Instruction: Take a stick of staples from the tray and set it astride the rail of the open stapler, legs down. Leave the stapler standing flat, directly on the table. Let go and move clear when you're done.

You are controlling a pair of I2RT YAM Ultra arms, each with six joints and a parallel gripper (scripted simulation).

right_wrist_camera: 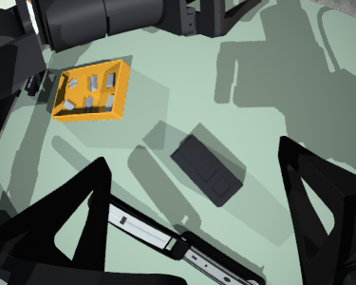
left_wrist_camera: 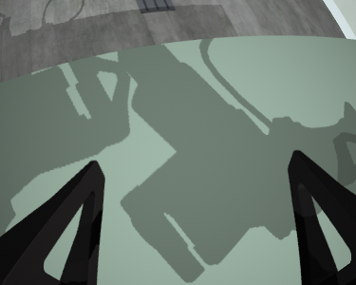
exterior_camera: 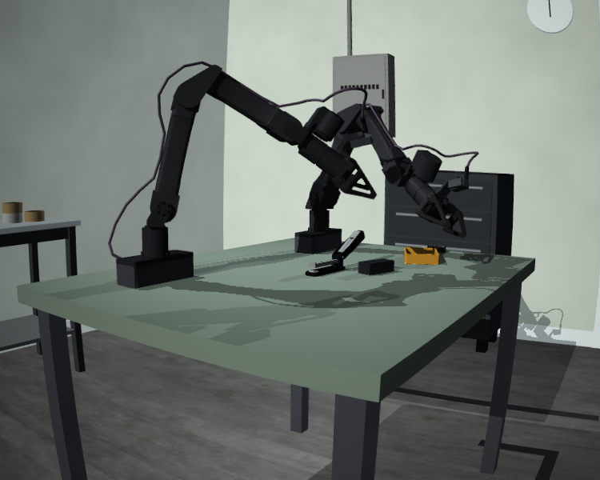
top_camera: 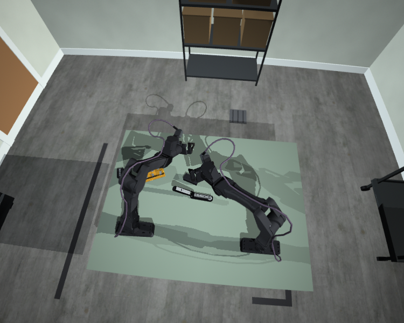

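Observation:
The orange tray point(top_camera: 155, 178) point(exterior_camera: 418, 258) point(right_wrist_camera: 124, 90) holds several grey staple sticks, one a staple stick point(right_wrist_camera: 93, 83) near its middle. The open stapler point(top_camera: 201, 196) point(exterior_camera: 325, 270) point(right_wrist_camera: 144, 234) lies base down on the table, its upper arm raised at a slant; no stick can be made out astride its rail. My right gripper point(top_camera: 194, 174) point(exterior_camera: 374, 196) point(right_wrist_camera: 191, 156) is open and empty, above the black block beside the stapler. My left gripper point(top_camera: 192, 147) point(exterior_camera: 454, 230) point(left_wrist_camera: 196, 165) is open and empty above the table's far part, beyond the tray.
The black block point(top_camera: 188, 178) point(exterior_camera: 375, 266) point(right_wrist_camera: 206, 172) lies between stapler and tray. A small black object point(top_camera: 119, 172) lies past the tray near the table's edge. The left arm point(top_camera: 139, 180) passes over part of the tray in the top view.

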